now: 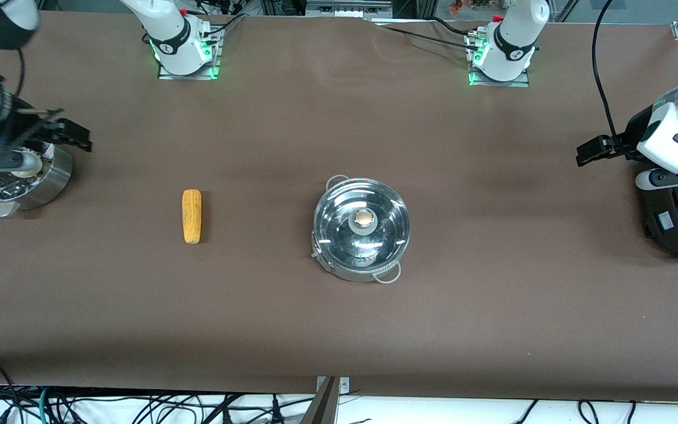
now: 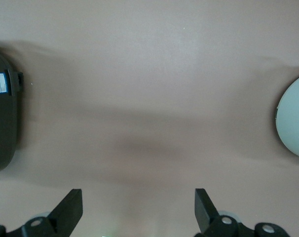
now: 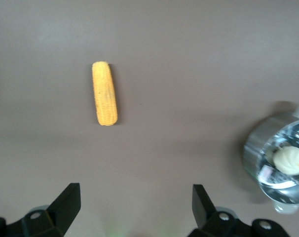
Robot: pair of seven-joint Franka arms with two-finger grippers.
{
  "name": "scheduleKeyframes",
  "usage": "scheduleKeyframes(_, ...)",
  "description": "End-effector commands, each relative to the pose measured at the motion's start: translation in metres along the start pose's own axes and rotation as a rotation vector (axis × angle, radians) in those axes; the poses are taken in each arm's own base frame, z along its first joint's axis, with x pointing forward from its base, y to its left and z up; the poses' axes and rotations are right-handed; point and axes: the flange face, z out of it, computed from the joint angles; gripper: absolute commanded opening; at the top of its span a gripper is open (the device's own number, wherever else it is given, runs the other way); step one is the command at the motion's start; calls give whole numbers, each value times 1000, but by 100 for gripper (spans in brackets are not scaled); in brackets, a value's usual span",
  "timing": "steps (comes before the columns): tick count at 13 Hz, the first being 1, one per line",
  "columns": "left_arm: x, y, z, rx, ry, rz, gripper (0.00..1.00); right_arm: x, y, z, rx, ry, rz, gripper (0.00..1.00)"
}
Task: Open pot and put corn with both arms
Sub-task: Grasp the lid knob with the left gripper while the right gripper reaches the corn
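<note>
Plainly, nothing is grasped: the lidded pot (image 1: 362,229) sits mid-desk, the corn (image 1: 192,216) beside it toward the right arm's end. Both the left gripper (image 2: 138,207) and right gripper (image 3: 136,203) hover with jaws apart; centre the left on the lid knob (image 1: 363,219) first.

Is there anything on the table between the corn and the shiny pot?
Nothing: the front view shows only bare brown table between the corn and the pot.
</note>
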Motion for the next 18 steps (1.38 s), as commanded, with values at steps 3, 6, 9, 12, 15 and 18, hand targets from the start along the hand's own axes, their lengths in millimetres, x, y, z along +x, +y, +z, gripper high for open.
scheduleKeyframes(3, -4, 19, 3, 20, -4, 52, 100, 12, -42, 136, 5, 61, 31, 100)
scheduleKeyframes(6, -2, 107, 8, -44, -13, 119, 100, 25, -55, 206, 18, 12, 66, 100)
scheduleKeyframes(9, 20, 211, 39, -145, -89, 20, 100, 43, -61, 258, 39, 39, 92, 100)
scheduleKeyframes(12, 24, 309, 63, -155, -86, -118, 100, 47, -69, 284, 46, 43, 81, 100)
scheduleKeyframes(15, 24, 372, 100, -175, -32, -213, 100, 54, -71, 296, 64, 65, 101, 100)
scheduleKeyframes(18, 0, 422, 142, -85, 44, -235, 100, 58, -78, 319, 88, 75, 123, 100)
